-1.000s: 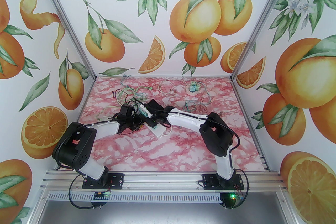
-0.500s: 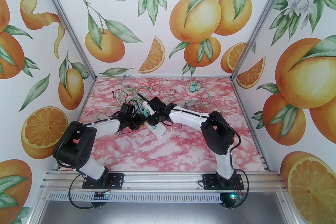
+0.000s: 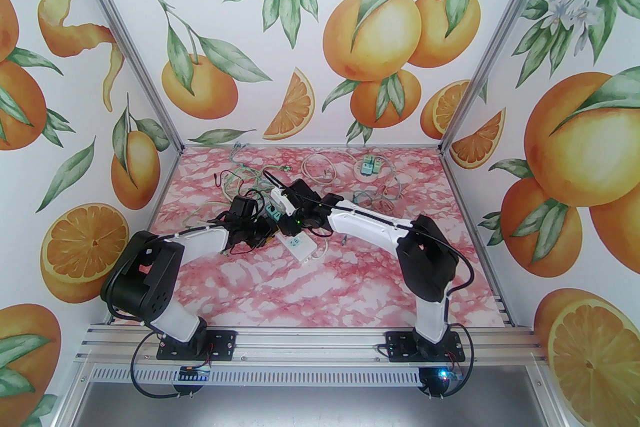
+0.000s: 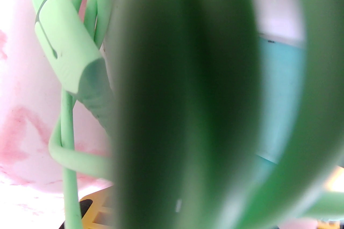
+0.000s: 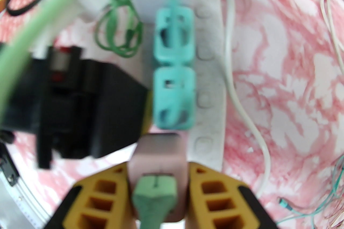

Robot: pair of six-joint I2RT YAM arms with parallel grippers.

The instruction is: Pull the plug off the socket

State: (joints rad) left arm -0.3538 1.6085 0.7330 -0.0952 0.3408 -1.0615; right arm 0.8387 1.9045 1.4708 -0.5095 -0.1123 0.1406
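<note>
Marbled table [image 5: 282, 88] is cluttered. With the plug [image 5: 158, 147] pinched by the right gripper [image 5: 158, 168] and the left gripper [image 3: 267, 239] wide open, the power strip [image 5: 207, 75] could be dragged by tangled green cable [image 4: 67, 142].

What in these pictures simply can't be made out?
Left wrist view: a blurred green cable against the lens hides whatever the left jaws touch.
Top view: the arms crowd over the power strip, covering the left jaws' grip.
Right wrist view: the plug in the right jaws is blurred, its prongs hidden by its body.
Top view: far cables too small to trace.
</note>
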